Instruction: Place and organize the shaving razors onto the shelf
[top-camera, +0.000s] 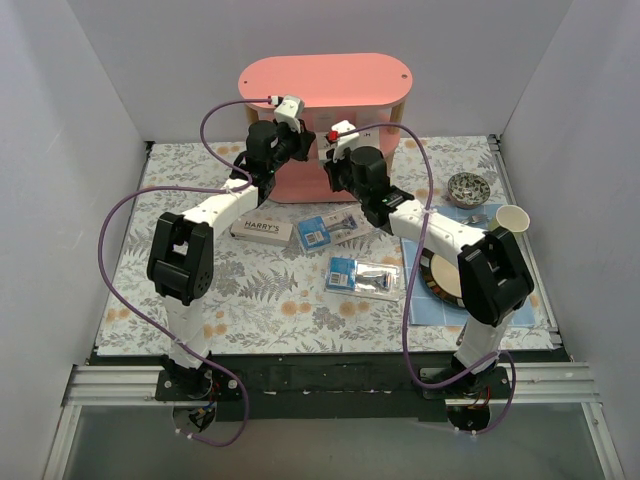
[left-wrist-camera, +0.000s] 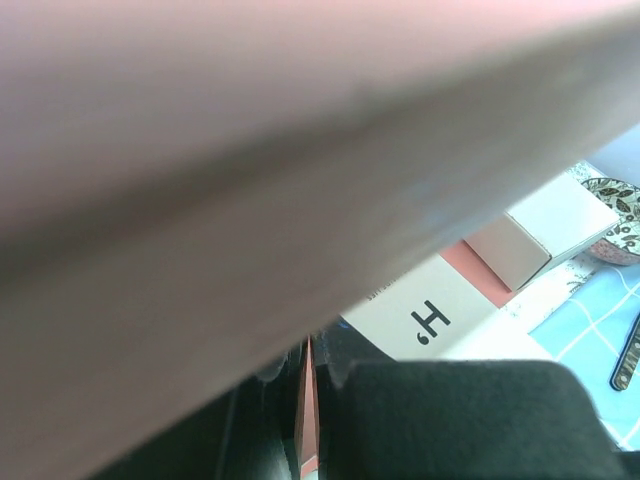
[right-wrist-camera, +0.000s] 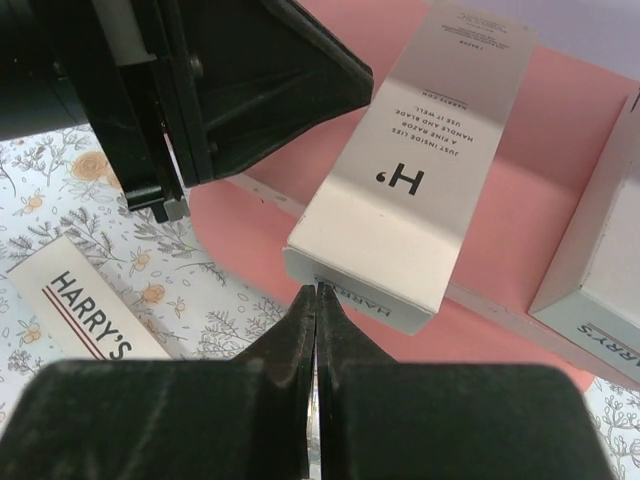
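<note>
Right, nearest on the floral counter (top-camera: 260, 300): one blister pack (top-camera: 362, 275), then a 2nd blister pack (top-camera: 325, 228) beside a HARRY'S box (top-camera: 262, 230). Further in, the R hand (right-wrist-camera: 316, 300) has its fingers pressed together w/ nothing between, tips touching the near end of a white box (right-wrist-camera: 410, 190) lying on the pink shelf (top-camera: 325, 80). Another box (right-wrist-camera: 600, 270) lies to its right, same tier. L hand (top-camera: 295, 152) is at the shelf too; it's closed.

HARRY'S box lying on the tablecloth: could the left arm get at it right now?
Probably yes. The HARRY'S box lies flat and uncovered beside that arm's forearm; the left gripper, up at the shelf, would only need to back out and drop.
</note>
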